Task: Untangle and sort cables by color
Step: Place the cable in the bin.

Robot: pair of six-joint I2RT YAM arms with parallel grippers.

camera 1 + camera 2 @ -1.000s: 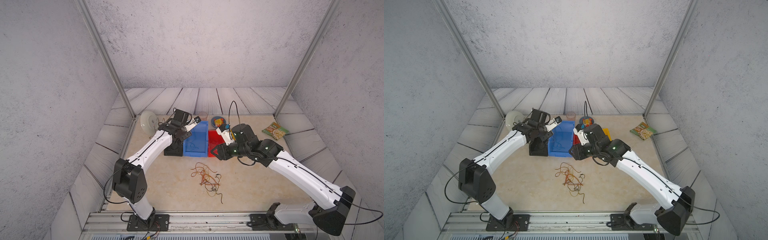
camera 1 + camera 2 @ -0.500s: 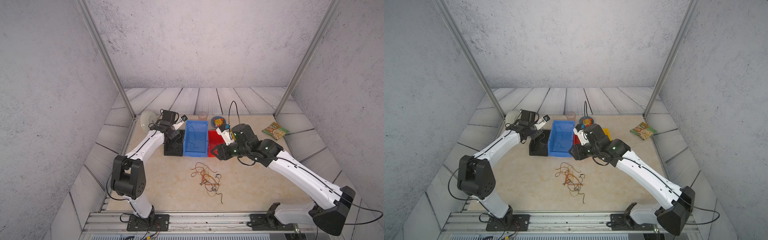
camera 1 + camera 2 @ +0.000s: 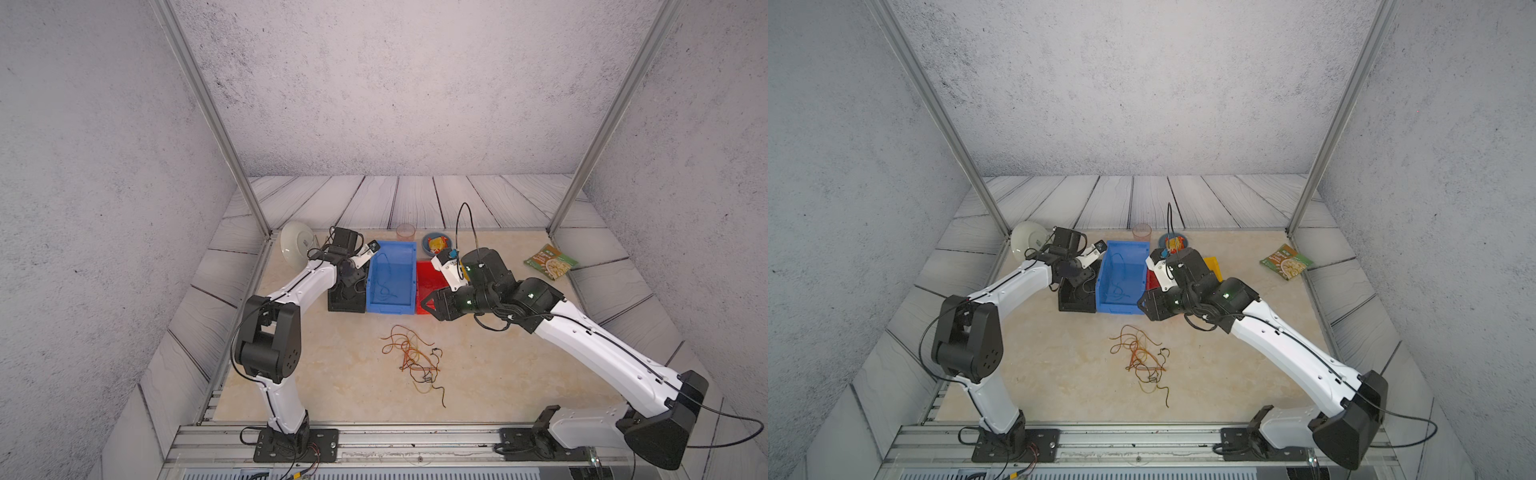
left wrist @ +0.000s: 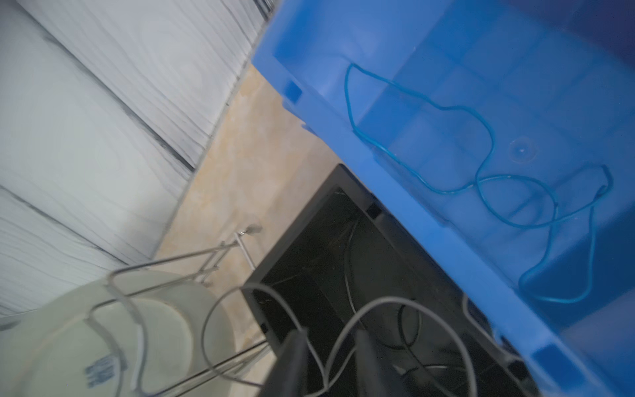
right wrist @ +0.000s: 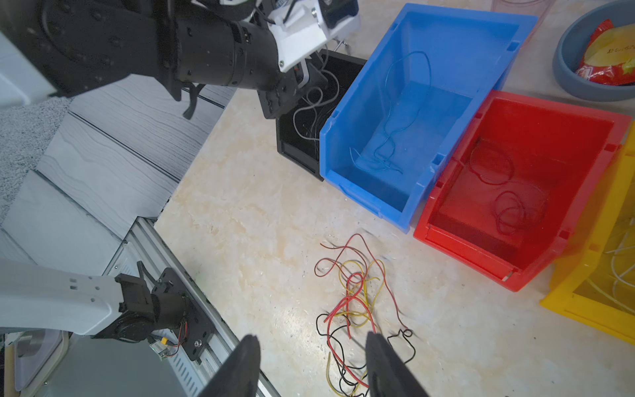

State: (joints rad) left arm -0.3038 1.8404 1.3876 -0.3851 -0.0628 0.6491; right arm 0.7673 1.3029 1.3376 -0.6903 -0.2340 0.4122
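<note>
A loose tangle of red, yellow and black cables (image 3: 415, 359) (image 3: 1144, 359) (image 5: 357, 292) lies on the table in front of the bins. My left gripper (image 4: 330, 338) (image 3: 348, 286) hangs over the black bin (image 3: 345, 306) (image 4: 309, 240), open. A thin grey cable (image 4: 395, 299) loops through the gap between its fingers and falls into that bin. A blue cable (image 4: 481, 178) (image 5: 391, 137) lies in the blue bin (image 3: 390, 308). Red cables (image 5: 508, 209) lie in the red bin (image 5: 464, 247). My right gripper (image 5: 311, 343) (image 3: 428, 305) hovers open above the tangle, holding nothing.
A yellow bin (image 5: 584, 309) (image 3: 1212, 264) stands to the right of the red one. At the back are a plate in a wire rack (image 3: 295, 247) (image 4: 86, 326), a clear cup (image 3: 405, 230) and a grey bowl of snack packets (image 3: 436, 243). A noodle packet (image 3: 550, 262) lies far right.
My left gripper moved left from the blue bin to above the black bin and its jaws came apart. The right arm has not moved.
</note>
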